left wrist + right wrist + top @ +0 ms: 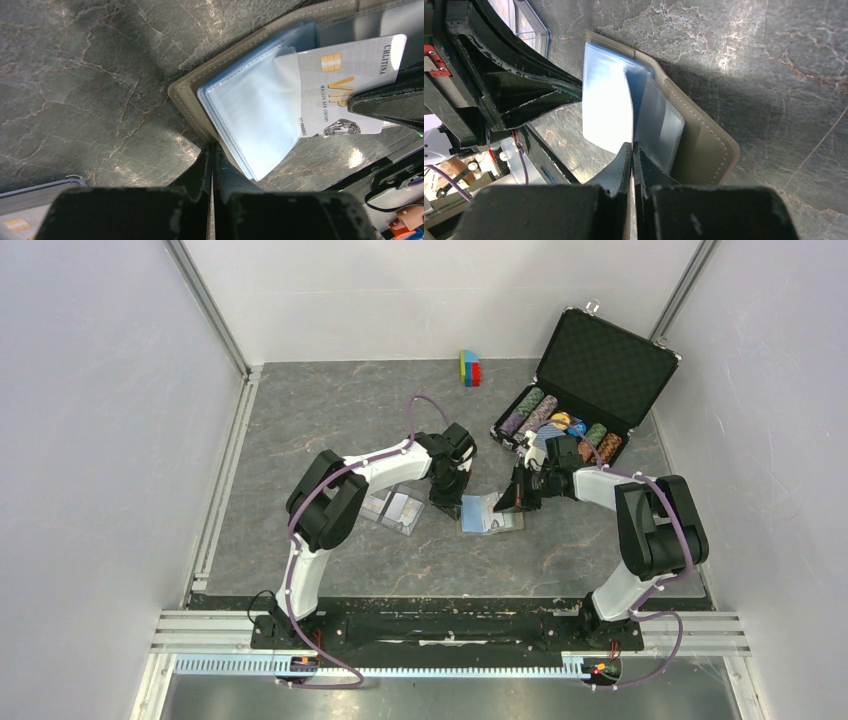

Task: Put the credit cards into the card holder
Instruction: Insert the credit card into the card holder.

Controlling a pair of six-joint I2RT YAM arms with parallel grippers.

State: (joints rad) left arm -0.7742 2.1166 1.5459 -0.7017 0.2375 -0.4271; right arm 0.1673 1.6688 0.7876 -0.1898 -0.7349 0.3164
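One card in play, and both arms meet on the card holder [492,520]. It lies open on the tabletop [330,430] just right of centre in the top view, taupe cover down, clear-blue sleeves [255,120] up.

Right end effector [632,148] is pinching a white VIP credit card [340,95] by the end away from the sleeves, which leaves the leading edge free to enter. In the upper right of the left wrist view, that leading strip appears tucked under the top sleeve, with the gold chip outside. My read: insertion barely begun.

Left end effector [212,155] is pressed together too, tips at the holder's edge at lower centre of its own view. Can't tell if it nips a sleeve leaf or just bears on the cover. Either way it reads as an anchor, so the holder doesn't skate when the card is pushed: floppy sleeves, slick stone-pattern surface.

Next move likely needs a straight push along the sleeve with the card flat. If it tilts, it could buckle the leaf or ride over it.

More cards wait in the clear case [398,508], left of the holder. Chip briefcase [600,370] stands open at upper right, not involved.
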